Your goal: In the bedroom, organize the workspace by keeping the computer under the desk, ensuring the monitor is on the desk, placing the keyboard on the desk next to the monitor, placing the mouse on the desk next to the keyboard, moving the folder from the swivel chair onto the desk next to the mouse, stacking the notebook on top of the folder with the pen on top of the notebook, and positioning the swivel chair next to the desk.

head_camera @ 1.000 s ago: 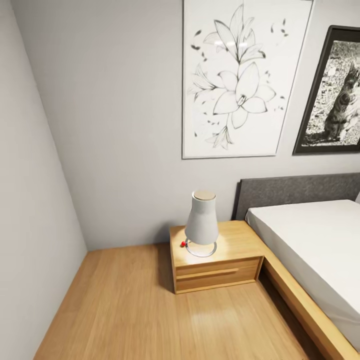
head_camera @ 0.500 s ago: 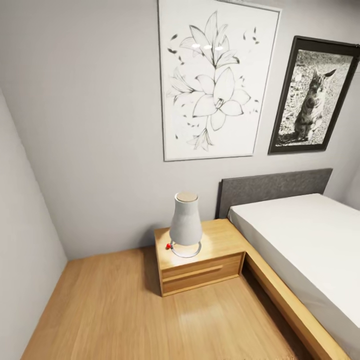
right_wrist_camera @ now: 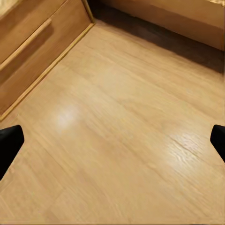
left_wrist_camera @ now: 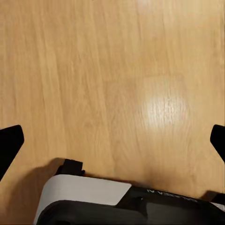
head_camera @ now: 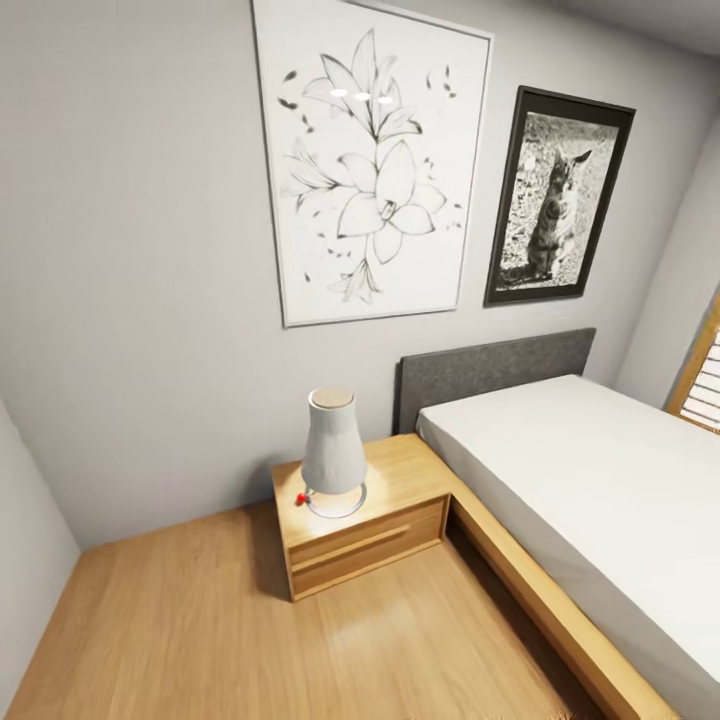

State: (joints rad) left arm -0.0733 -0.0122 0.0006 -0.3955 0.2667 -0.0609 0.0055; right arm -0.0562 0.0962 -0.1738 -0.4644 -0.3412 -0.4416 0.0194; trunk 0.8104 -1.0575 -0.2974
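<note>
The desk, swivel chair and the other things of the task are out of view; the head view faces a bedroom corner. In the left wrist view my left gripper (left_wrist_camera: 112,140) hangs open over bare wooden floor (left_wrist_camera: 117,70), its black fingertips (left_wrist_camera: 8,145) far apart with nothing between them. In the right wrist view my right gripper (right_wrist_camera: 112,140) is open too, above the floor (right_wrist_camera: 126,126) near the nightstand's drawer front (right_wrist_camera: 33,51).
A wooden nightstand (head_camera: 385,535) with a white lamp (head_camera: 332,455) stands against the grey wall. A bed (head_camera: 600,480) with a grey headboard (head_camera: 495,370) and a wooden frame (head_camera: 560,610) takes the right side. Open floor (head_camera: 200,640) lies to the left.
The whole head view has swung to the right, so the camera turned; nightstand, lamp and pictures sit further left in it. A window edge now shows at the far right.
</note>
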